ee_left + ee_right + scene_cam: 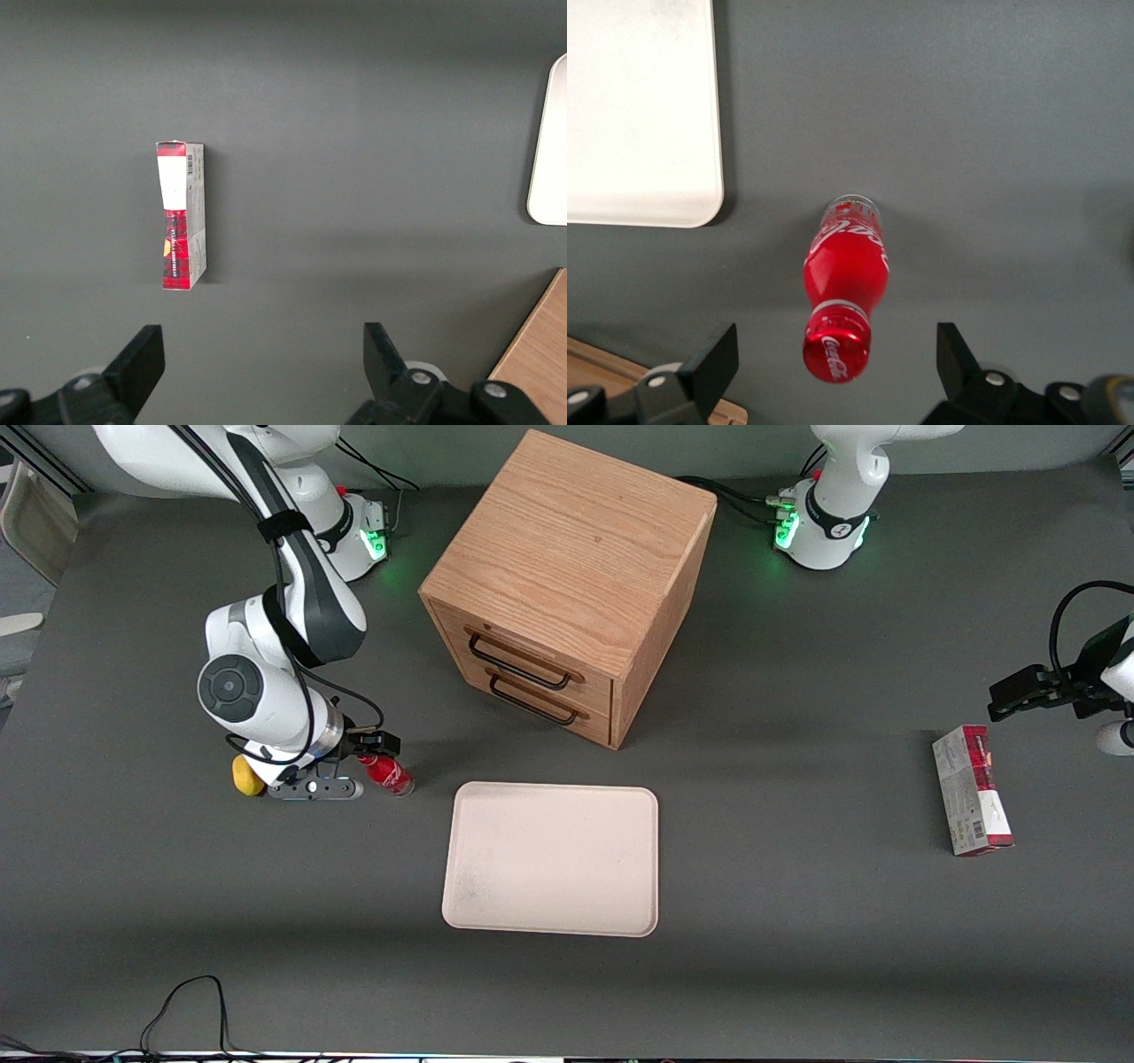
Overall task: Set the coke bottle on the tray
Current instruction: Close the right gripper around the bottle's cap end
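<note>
- Front cam: high up, looks steeply down on whole table [797, 974], wide, far off.
- Right wrist cam: straight down, close, past gripper [837, 363] w/ fingers spread wide, onto coke bottle [843, 288] + tray [638, 115] corner; front cam shares both.
- Left wrist cam: straight down, close, onto red-and-grey box [182, 215], tray edge; shares box w/ front cam.
</note>
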`<state>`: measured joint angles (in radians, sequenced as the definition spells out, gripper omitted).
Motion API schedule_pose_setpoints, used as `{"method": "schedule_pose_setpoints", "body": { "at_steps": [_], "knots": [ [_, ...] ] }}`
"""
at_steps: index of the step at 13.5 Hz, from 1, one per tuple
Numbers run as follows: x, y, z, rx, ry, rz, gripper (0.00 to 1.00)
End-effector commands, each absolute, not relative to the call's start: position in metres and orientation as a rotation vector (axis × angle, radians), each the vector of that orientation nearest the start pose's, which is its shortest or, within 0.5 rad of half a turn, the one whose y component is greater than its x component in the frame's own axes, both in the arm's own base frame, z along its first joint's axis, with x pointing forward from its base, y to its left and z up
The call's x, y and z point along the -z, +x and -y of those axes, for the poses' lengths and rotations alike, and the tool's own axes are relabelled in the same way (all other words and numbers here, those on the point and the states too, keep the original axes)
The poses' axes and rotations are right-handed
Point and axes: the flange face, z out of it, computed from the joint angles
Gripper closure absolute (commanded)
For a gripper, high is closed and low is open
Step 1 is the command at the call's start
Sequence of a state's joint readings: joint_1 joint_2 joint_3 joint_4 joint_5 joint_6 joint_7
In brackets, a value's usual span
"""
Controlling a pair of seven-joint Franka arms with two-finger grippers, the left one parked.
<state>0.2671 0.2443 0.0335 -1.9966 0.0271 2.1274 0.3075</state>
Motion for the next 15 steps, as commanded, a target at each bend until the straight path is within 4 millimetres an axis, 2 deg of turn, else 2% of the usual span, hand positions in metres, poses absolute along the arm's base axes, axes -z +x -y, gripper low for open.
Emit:
{"method": "schedule_pose_setpoints", "body": {
  "at_steps": [1,2,3,4,5,12,13,15],
  "knots": [
    [-0.33,0.549,-0.172,-0.14,-3.164,0.004,0.02],
    [-0.33,0.549,-0.172,-0.14,-3.164,0.004,0.04],
    [-0.331,0.55,-0.171,-0.138,-3.163,0.004,0.23],
    [-0.332,0.549,-0.171,-0.137,-3.165,0.008,0.67],
    [-0.334,0.549,-0.171,-0.14,-3.164,0.004,1.0],
    [-0.34,0.549,-0.169,-0.151,-3.166,-0.003,1.0],
    [-0.349,0.552,-0.17,-0.161,-3.168,-0.006,1.0],
    [-0.393,0.566,-0.169,-0.212,-3.174,-0.019,1.0]
  ]
}}
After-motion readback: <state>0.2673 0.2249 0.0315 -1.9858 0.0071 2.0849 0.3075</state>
